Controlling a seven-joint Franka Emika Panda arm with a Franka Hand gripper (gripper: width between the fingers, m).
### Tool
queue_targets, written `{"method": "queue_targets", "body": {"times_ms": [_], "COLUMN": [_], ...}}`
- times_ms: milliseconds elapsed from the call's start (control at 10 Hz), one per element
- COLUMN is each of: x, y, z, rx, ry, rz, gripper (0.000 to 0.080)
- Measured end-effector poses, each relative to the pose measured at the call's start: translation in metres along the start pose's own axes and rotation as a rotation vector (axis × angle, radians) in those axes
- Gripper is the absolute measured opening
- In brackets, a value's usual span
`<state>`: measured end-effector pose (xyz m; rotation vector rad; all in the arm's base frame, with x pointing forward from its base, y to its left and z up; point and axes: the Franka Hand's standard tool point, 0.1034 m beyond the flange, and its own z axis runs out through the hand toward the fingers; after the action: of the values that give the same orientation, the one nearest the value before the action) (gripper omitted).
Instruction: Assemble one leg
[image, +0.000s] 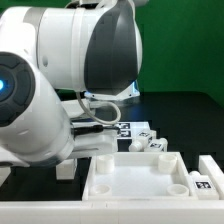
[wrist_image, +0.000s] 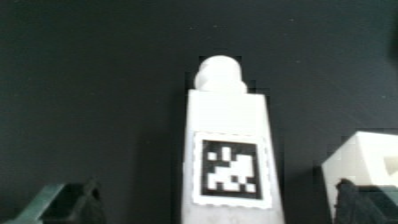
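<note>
Table (wrist_image: 89, 80): gripper (wrist_image: 217, 205) seemingly spread around leg (wrist_image: 228, 140)

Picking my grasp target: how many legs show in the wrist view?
1: the leg lies between the open fingers, tag up. The white block beside it is the tabletop's corner.

A large white tray-like tabletop (image: 135, 178) was seen laid on the black table (image: 185, 120); behind the tabletop, a green backdrop (image: 185, 40) was visible.

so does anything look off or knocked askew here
Nothing stands out. The leg looks intact and lies squarely within the open gripper; the tabletop sits level, with no part visibly broken.
</note>
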<state>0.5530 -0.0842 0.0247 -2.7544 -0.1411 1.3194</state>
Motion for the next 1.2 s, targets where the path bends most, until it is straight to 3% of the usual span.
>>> {"method": "queue_targets", "body": {"times_ms": [300,600,700,800,900,1000,1200], "x": [0.006,0.009,0.009,0.009,0.009,0.008,-0.001], "y": [0.002,0.001,0.000,-0.001,-0.001,-0.001,-0.007], "z": [0.009,0.008,0.008,0.008,0.007,0.005,-0.010], "rx": [0.002,-0.003,-0.003,-0.004,-0.005,-0.006,-0.015], "ry": [0.002,0.013,0.013,0.013,0.015,0.019,0.035], "rz": [0.000,-0.001,-0.002,-0.003,-0.003,-0.006,-0.046], "gripper": [0.0649,0.0649,0.0552,0.0369,0.0369,0.0282,0.0282]}}
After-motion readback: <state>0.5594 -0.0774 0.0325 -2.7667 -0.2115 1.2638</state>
